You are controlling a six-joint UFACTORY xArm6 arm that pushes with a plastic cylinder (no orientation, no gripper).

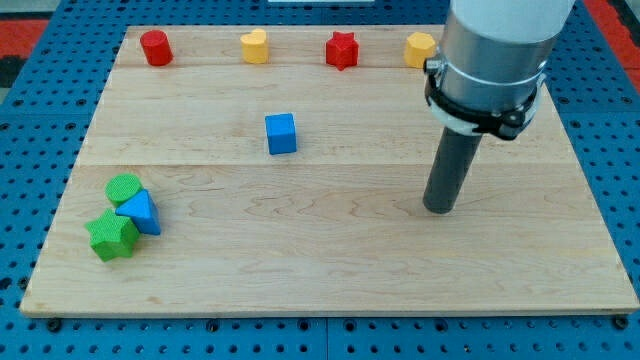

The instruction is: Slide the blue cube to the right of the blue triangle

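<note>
The small blue cube (282,133) sits on the pale wooden board (330,250), a little toward the view's left of the board's middle and in its upper half, with bare wood all round it. Toward the view's bottom left of the blue cube, well apart from it, lies the blue triangle (142,212), a wedge-shaped block near the board's left edge. This wedge is packed into a tight cluster: a green cylinder (123,188) touches it on its upper left, and a green star-shaped block (112,235) touches it on its lower left.

Toward the view's right of the blue cube, well apart and slightly lower, my tip (438,209) rests on the wood. It is the end of a plain dark rod, with no jaws, and it touches no block. A grey and black collar rings the arm above the rod.

Beyond the blue cube, along the board's top edge, stand four blocks in a row: a red cylinder (155,47) up and left, a yellow heart-shaped block (255,46) almost straight above, a red star (342,50) up and right, and a yellow block (420,48) farther right, partly hidden behind the arm, its shape unclear.

A blue perforated table (40,90) surrounds the board. No writing or label can be read anywhere.
</note>
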